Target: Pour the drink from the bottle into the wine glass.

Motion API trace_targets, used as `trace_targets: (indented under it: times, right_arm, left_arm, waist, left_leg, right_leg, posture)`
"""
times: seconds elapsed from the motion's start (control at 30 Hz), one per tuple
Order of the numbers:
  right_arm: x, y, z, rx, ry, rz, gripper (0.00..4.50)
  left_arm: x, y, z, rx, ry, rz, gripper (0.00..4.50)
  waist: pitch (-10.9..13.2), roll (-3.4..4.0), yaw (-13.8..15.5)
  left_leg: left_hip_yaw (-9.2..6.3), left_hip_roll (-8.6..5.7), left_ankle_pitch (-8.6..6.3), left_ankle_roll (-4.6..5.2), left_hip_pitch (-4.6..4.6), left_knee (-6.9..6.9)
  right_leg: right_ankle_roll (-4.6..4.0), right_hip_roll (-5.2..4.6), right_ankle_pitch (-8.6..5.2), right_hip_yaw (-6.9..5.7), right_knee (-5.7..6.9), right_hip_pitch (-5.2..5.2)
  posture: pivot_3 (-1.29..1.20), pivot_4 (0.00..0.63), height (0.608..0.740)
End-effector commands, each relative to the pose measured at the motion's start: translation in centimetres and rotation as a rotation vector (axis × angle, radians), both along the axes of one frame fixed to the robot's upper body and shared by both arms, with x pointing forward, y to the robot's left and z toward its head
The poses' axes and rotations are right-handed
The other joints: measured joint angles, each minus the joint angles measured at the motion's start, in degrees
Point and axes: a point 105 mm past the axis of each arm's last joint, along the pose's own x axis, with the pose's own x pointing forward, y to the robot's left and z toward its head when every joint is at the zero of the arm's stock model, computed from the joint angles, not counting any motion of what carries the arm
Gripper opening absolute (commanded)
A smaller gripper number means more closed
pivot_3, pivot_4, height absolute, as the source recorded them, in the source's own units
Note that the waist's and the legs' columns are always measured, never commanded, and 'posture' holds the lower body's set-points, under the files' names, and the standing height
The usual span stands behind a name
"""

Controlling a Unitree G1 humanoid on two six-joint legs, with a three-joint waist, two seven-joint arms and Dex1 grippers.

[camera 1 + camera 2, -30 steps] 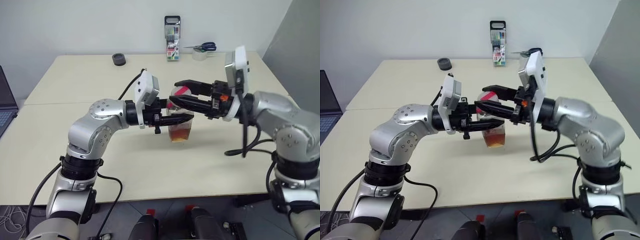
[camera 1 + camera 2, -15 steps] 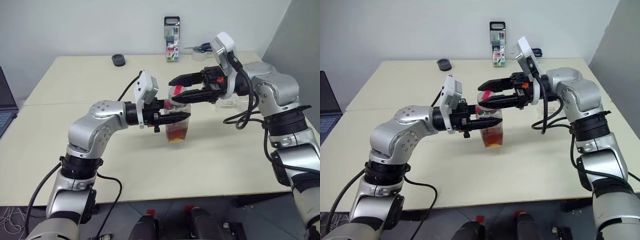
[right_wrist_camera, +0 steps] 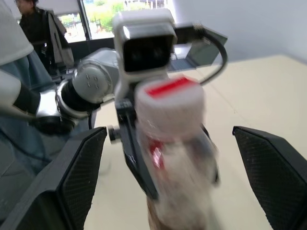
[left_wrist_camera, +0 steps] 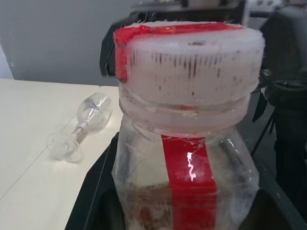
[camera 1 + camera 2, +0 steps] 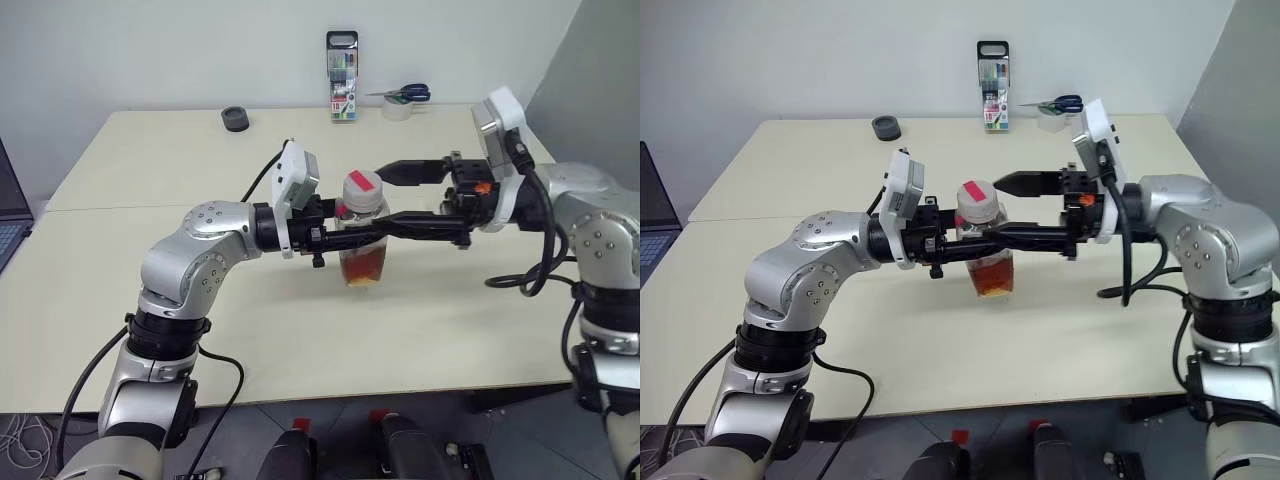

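My left gripper (image 5: 350, 236) is shut on the body of the bottle (image 5: 362, 215), holding it upright well above the table (image 5: 150, 160). The bottle is clear plastic with a red label strip (image 4: 189, 182) and a white cap (image 5: 362, 187) crossed by a red strip. The reddish-brown drink (image 5: 363, 268) fills its lower part. My right gripper (image 5: 388, 198) is open wide beside the cap, one finger level with the cap and the other across the bottle's front. In the left wrist view the wine glass (image 4: 91, 120) lies on its side on the table behind the bottle.
At the table's far edge stand a marker case (image 5: 343, 62), scissors on a tape roll (image 5: 405, 97) and a small black ring (image 5: 237, 118). A laptop (image 5: 8, 215) sits at the left edge. A person (image 3: 33, 19) stands far behind in the right wrist view.
My right gripper has opened wide and drawn back a little to the right of the cap. The left gripper and the bottle have kept still.
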Motion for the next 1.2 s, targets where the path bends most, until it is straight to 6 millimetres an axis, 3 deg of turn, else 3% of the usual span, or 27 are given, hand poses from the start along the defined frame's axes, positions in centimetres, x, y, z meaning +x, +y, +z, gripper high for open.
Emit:
trace_targets:
  times: [0.03, 0.43, 1.2]
  right_arm:
    - [-0.2, 0.7, 1.9, 0.094, -0.097, -0.093, 4.48]
    - [1.4, 1.4, 1.9, 0.128, -0.161, -0.165, 4.48]
    - [1.4, -1.3, 1.1, 0.080, -0.154, -0.252, 4.48]
  left_arm:
    - [-0.4, -0.2, 1.7, -0.026, -0.073, -0.024, 1.85]
    - [-0.4, -0.4, 1.8, -0.010, -0.084, -0.022, 1.85]
    - [-0.4, -0.5, 1.9, -0.019, -0.096, -0.025, 1.85]
  waist:
    - [0.00, 0.00, 0.07]
    - [0.00, 0.00, 0.06]
    - [0.00, 0.00, 0.12]
  left_leg:
    - [0.01, -0.01, 0.00, 0.00, 0.00, 0.02]
    - [0.07, -0.03, 0.00, 0.00, 0.02, 0.01]
    - [0.06, -0.02, 0.00, 0.01, 0.01, 0.01]
  right_leg:
    - [0.00, 0.00, 0.00, -0.01, 0.02, 0.00]
    - [0.00, 0.01, 0.00, -0.08, -0.01, 0.01]
    - [0.00, 0.02, 0.00, -0.07, 0.00, 0.01]
  posture:
    - [0.00, 0.150, 0.740]
    - [0.00, 0.150, 0.740]
    - [0.00, 0.150, 0.740]
